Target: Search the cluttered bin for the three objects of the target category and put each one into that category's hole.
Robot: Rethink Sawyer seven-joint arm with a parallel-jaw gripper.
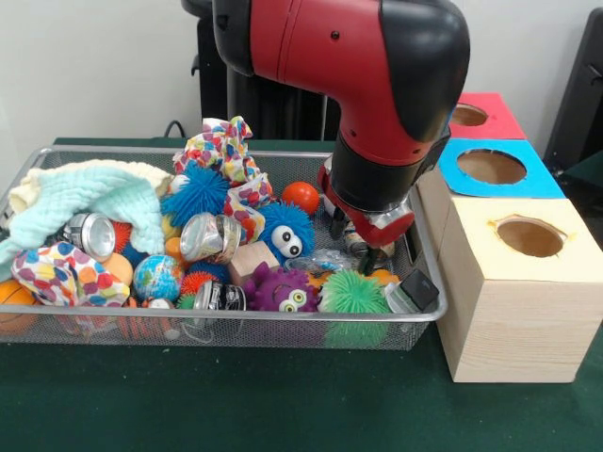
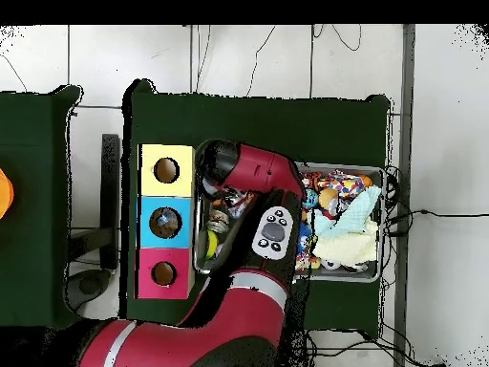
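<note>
- The end effector (image 1: 359, 247) is reaching down into the right end of the bin (image 1: 236, 328), among the toys by the right wall; its fingers are sitting close around something silvery, but whether they are gripping it I cannot tell.
- The arm (image 1: 377, 85) is hanging over that end in the front view, and in the overhead view it is covering the half of the bin beside the boxes.
- Three boxes are standing in a row just beside the bin on the green surface (image 1: 283, 405): a wood box (image 1: 509, 311), a blue box (image 1: 490, 168) and a red box (image 1: 479, 115), each with a round hole on top.
- A can (image 1: 209, 235) is lying on its side mid-bin, long axis running left to right, its end facing left and slightly toward the camera.
- A second can (image 1: 90, 234) is lying by the mint cloth (image 1: 85, 198), open end facing the camera.
- A third can (image 1: 219, 296) is lying low against the front wall, partly hidden by the mesh; its axis is hard to make out.
- A blue fuzzy ball (image 1: 286, 232) with eyes, a purple ball (image 1: 281, 290), a green spiky ball (image 1: 354, 294), an orange ball (image 1: 301, 196) and a globe ball (image 1: 156, 277) are crowding the middle.
- A dotted cloth (image 1: 226, 155) is piling up at the back.
</note>
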